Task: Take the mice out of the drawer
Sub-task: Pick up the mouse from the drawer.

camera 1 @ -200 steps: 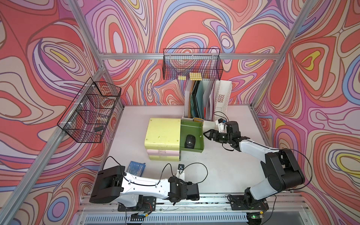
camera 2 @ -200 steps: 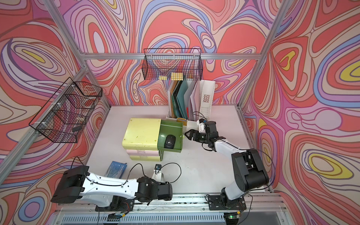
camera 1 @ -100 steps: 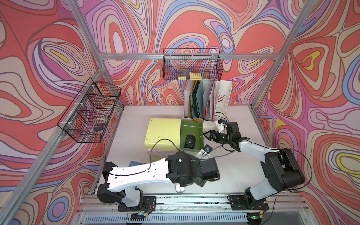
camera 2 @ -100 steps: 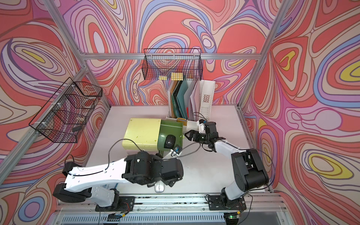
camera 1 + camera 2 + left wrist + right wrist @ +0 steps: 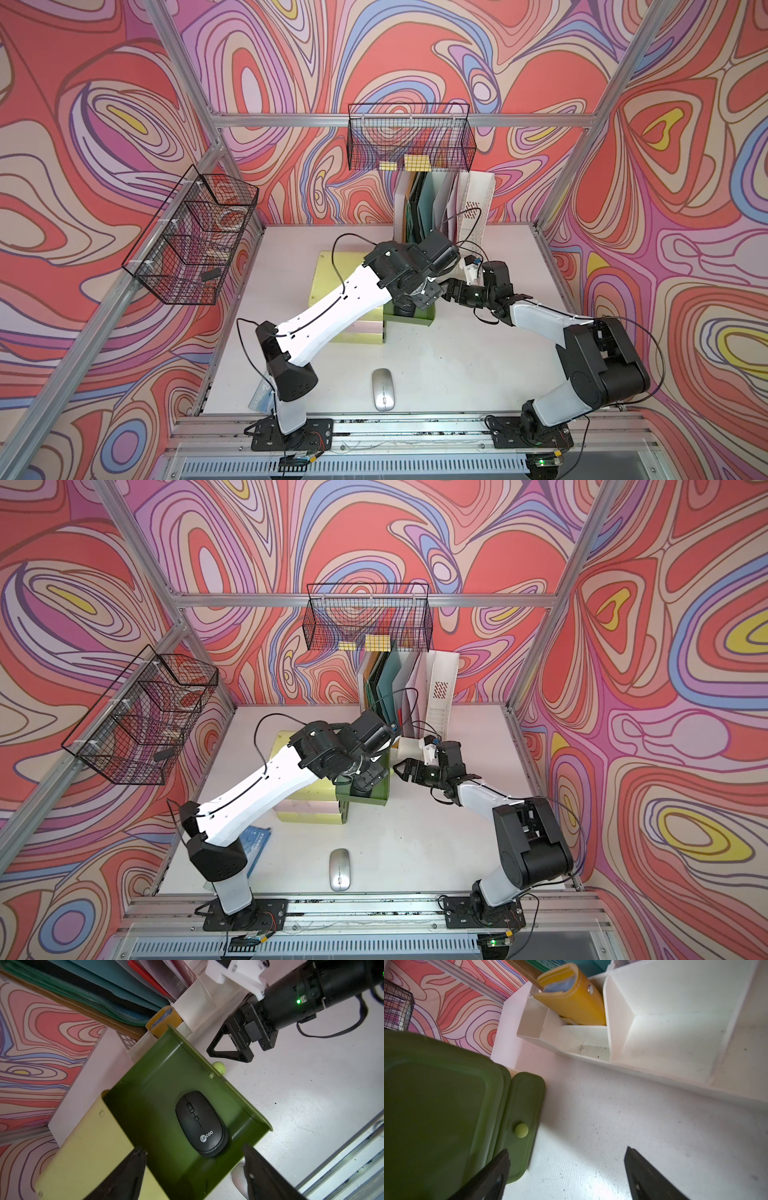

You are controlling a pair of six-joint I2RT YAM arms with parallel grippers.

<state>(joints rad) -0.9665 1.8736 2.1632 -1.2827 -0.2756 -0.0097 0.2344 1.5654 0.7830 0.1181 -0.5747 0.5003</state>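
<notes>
The white table (image 5: 457,365) carries a silver mouse (image 5: 383,389) lying alone near its front edge, a yellow-green drawer unit (image 5: 326,270) in the middle, a white file holder (image 5: 473,208) at the back and a blue packet (image 5: 257,841) at the front left.

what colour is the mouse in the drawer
The mouse is black with a white logo; see the left wrist view.

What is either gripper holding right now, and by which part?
Nothing. The left gripper is open above the black mouse in the green drawer, not touching it; the right gripper is open and empty beside the drawer.
</notes>
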